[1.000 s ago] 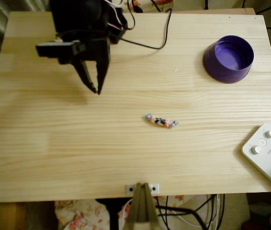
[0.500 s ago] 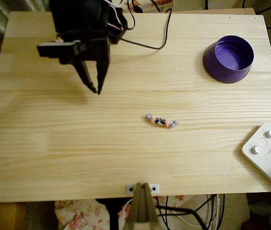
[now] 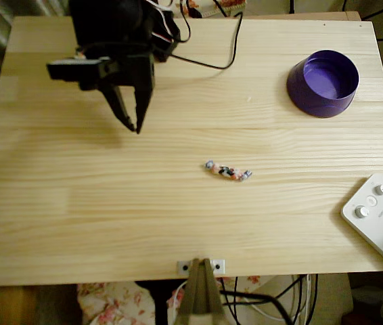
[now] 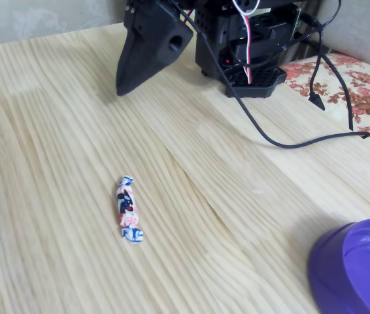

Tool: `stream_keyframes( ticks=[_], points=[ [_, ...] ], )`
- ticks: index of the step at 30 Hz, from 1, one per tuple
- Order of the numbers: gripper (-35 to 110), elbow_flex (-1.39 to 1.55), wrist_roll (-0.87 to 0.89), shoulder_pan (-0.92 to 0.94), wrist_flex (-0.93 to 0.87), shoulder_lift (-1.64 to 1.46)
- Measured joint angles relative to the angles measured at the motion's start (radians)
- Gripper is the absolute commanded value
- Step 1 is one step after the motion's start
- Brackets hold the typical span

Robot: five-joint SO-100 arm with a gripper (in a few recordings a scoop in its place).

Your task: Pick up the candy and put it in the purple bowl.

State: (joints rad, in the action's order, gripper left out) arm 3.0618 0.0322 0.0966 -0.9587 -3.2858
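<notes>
Honestly barely anything moved here. In the overhead view the gripper has crept a touch toward the left and a hair toward the top of the picture compared with a second ago. The black side block sticking out from the arm now reaches a bit further left, after sitting slightly further right half a second ago, so there's a small swing of the wrist going on.

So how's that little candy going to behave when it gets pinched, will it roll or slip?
The candy looks tiny, so probably very light. Its long rounded body lies flat on the table, so a nudge may roll it sideways. The twisted wrapper ends look floppy; gripping the middle seems safer.
</notes>
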Motion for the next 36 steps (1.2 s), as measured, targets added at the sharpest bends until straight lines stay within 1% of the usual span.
stream_keyframes(
  ticks=[18, 24, 31, 36],
  points=[
    [0, 0.000, -0.008, -0.017, 0.000, 0.000],
    [-1, 0.000, 0.020, 0.000, 0.000, 0.000],
    [-1, 0.000, 0.109, -0.006, 0.000, 0.000],
    [-1, 0.000, 0.060, -0.020, 0.000, 0.000]
  ],
)
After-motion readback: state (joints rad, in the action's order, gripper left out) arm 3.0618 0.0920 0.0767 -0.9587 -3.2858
